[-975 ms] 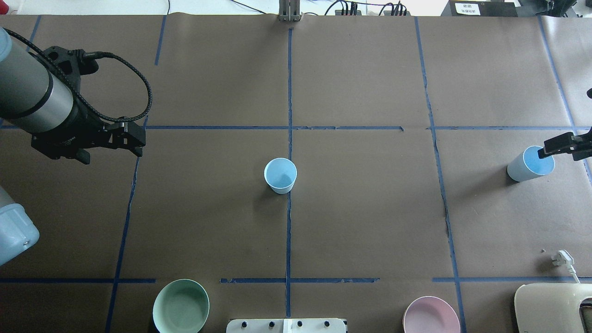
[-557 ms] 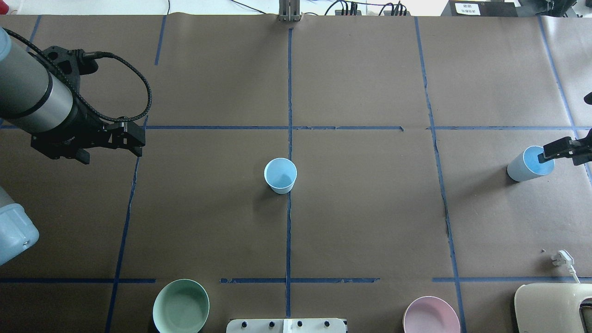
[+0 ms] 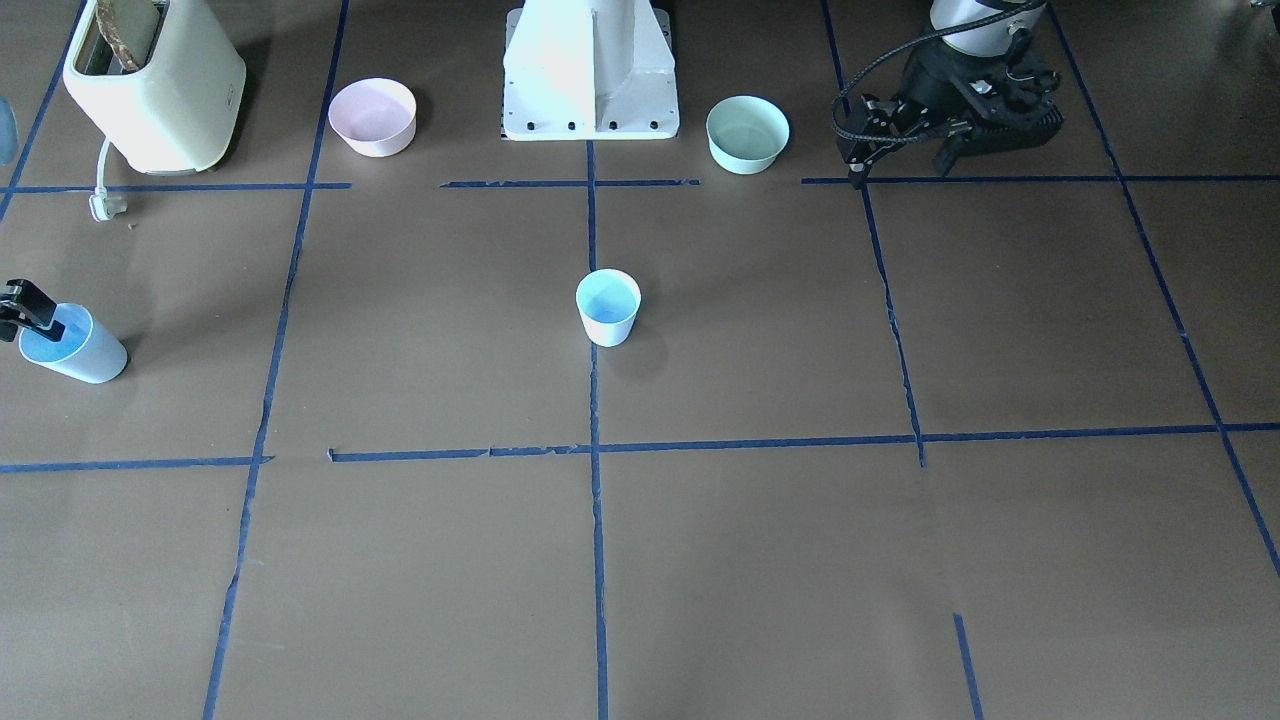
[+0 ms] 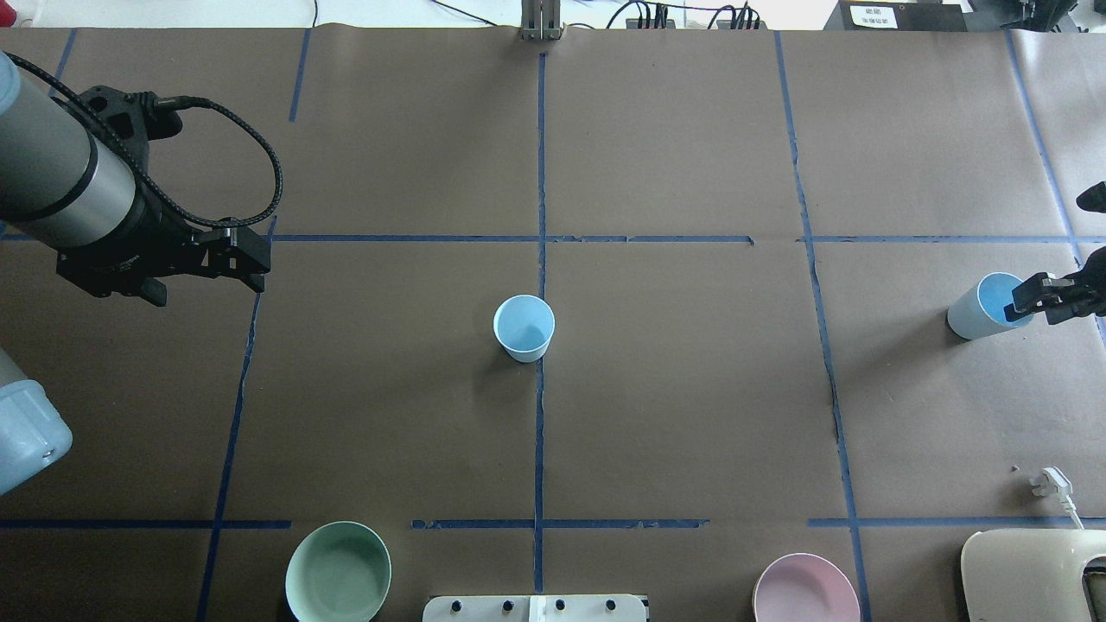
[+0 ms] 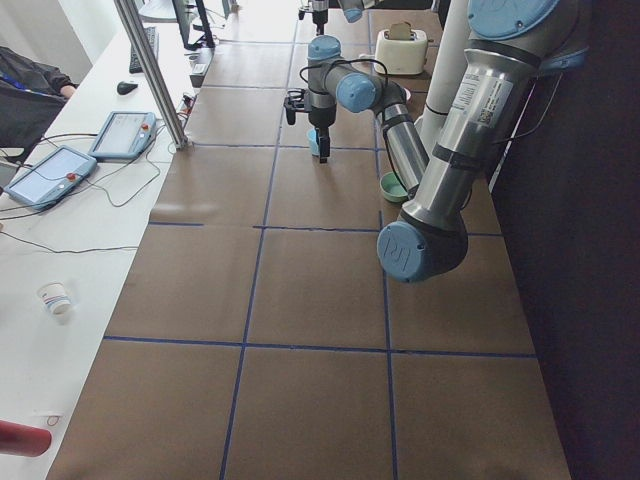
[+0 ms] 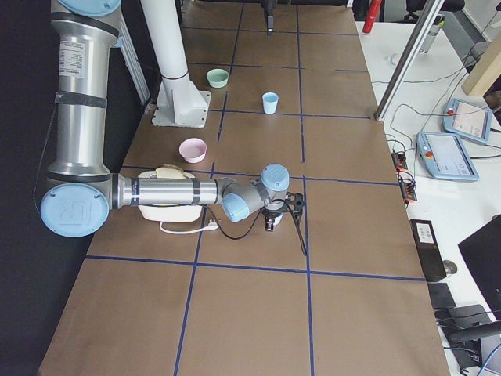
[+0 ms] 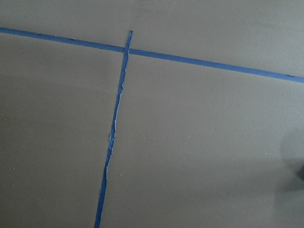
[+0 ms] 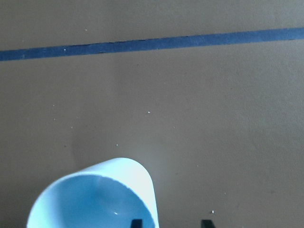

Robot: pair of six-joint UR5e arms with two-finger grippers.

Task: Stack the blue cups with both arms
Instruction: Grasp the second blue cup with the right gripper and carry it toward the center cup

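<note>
At worktop (image 4: 691, 389) centre, upright and alone: one blue cup (image 4: 524, 326). At the right edge, the other blue cup (image 4: 981, 311), right hand (image 8: 171, 222) parted astride its wall, one finger (image 8: 136, 223) inside. Farther back, left hand (image 4: 252, 263) parted, holding nothing.

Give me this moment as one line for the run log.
right gripper: open, straddling rim of right-side blue cup | left gripper: open, empty | centre blue cup: upright, untouched

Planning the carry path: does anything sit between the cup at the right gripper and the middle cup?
Nothing visible. Between the outer cup and the middle cup there is only bare table; the pink bowl sits off that line, nearer the robot.
</note>
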